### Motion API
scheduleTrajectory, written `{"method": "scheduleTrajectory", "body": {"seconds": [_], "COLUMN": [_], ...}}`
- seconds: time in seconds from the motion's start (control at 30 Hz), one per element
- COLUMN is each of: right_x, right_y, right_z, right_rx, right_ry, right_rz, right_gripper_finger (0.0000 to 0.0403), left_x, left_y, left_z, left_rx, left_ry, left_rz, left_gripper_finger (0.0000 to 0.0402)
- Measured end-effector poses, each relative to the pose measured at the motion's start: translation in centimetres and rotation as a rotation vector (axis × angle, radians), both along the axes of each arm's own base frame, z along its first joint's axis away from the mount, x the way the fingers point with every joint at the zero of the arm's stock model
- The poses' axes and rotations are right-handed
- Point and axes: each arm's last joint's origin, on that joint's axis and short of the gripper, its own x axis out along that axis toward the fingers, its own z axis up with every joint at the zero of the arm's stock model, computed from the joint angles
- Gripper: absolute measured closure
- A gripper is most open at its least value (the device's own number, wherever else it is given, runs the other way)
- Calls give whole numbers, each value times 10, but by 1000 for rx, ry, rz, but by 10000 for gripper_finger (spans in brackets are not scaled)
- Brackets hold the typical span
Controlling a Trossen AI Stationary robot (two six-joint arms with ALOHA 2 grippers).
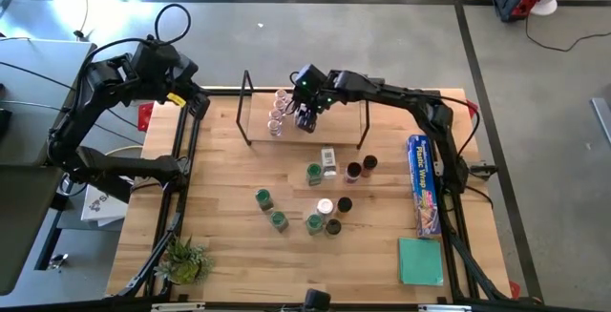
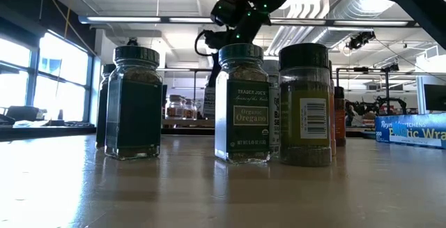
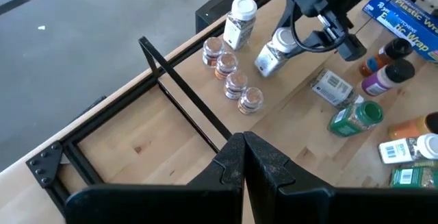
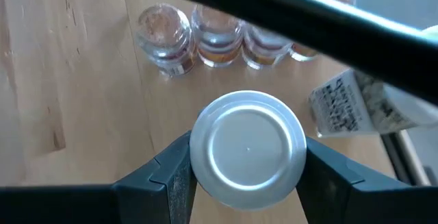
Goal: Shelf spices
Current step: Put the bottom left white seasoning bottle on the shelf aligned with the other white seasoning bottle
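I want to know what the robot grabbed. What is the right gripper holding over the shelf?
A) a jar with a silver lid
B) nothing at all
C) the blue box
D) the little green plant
A: the right gripper has its fingers closed on both sides of a jar with a round silver lid, next to the row of clear-topped jars on the shelf.

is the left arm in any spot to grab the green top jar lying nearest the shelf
Probably not as things stand. The left gripper is shut and parked high over the table's back-left corner, away from the green-top jar. The path across the board looks free, but the right gripper, holding a silver-lidded jar, works close by.
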Motion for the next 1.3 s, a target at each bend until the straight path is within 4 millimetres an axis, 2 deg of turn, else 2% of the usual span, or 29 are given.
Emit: {"method": "scheduleTrajectory", "body": {"seconds": [0.1,0.23,0.37,0.67,0.87,1.0,1.3], "right_x": [1,4,6,10,8,7,5], "right_y": [-1,-3,-5,-7,-7,-6,1], "right_z": [1,-3,-6,2,0,0,9], "right_rx": [-31,-59,-69,-193,-188,-208,-232], "right_ry": [-9,-11,-8,-22,-4,25,44], "right_rz": [19,12,4,23,23,-38,-67], "right_gripper_finger": [213,179,166,161,160,160,160], "left_x": [0,0,0,0,0,0,0], "left_y": [0,0,0,0,0,0,0], "left_z": [0,0,0,0,0,0,0], "left_rx": [-4,-4,-4,-3,-3,-3,-3], "left_ry": [-3,-3,-3,-3,-3,-3,-2], "left_rz": [5,6,6,6,6,6,6], "left_gripper_finger": [401,401,401,401,401,401,401]}}
